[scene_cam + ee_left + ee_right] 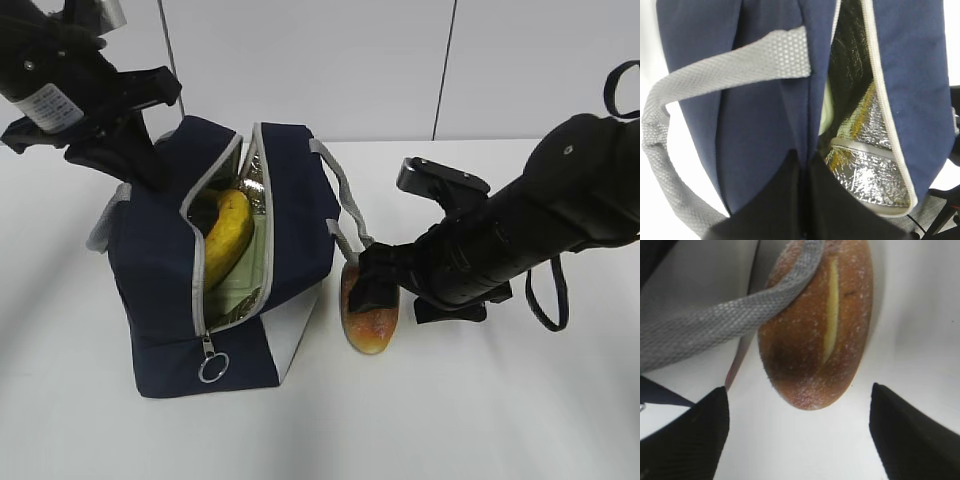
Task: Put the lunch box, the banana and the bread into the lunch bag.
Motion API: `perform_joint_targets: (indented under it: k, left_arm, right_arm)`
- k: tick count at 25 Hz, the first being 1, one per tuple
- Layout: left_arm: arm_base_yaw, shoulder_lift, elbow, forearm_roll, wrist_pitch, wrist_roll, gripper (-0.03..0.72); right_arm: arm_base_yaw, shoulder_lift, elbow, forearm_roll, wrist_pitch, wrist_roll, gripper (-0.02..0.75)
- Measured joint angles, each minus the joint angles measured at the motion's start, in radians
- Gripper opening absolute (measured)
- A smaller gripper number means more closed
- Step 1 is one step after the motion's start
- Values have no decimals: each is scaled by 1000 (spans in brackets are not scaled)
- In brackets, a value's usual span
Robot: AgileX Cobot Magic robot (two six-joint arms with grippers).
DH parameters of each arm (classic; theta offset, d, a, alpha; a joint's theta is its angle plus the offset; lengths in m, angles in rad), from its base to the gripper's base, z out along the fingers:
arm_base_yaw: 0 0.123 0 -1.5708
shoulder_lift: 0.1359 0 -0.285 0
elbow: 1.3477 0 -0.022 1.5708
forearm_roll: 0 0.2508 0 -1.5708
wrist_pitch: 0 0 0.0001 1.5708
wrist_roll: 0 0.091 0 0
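Bread (812, 330) lies on the white desk (480, 410) beside the lunch bag (150, 270), a grey strap (715, 320) draped over it; my right fingers (690, 435) stand wide open around it. Left fingers (805, 200) pinch the bag's fabric shut. I see the banana (228, 238) inside; the pale green beneath is probably the lunch box (240, 285).

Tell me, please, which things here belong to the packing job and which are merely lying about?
Job: bag; banana, already inside; bread, on the table beside the bag; lunch box lid, pale green, glimpsed inside the bag.

Lying about: nothing, only the table.
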State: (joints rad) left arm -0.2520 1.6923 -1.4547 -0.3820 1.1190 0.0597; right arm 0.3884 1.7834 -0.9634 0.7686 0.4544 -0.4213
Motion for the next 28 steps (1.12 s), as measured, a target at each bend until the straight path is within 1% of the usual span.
perform_joint_targets:
  k: [13, 15, 20, 24, 28]
  left_arm:
    - [0, 0, 0, 3, 0, 0, -2]
    - [0, 0, 0, 5, 0, 0, -2]
    - [0, 0, 0, 7, 0, 0, -2]
    - [0, 0, 0, 7, 0, 0, -2]
    - [0, 0, 0, 7, 0, 0, -2]
  right_arm:
    - [-5, 164, -145, 6, -4, 2, 647]
    - [-5, 167, -149, 6, -2, 2, 629]
    - [-9, 167, -151, 6, 12, 6, 514]
    - [-38, 167, -151, 6, 55, 9, 498]
    - [-116, 167, -153, -10, 140, 9, 496]
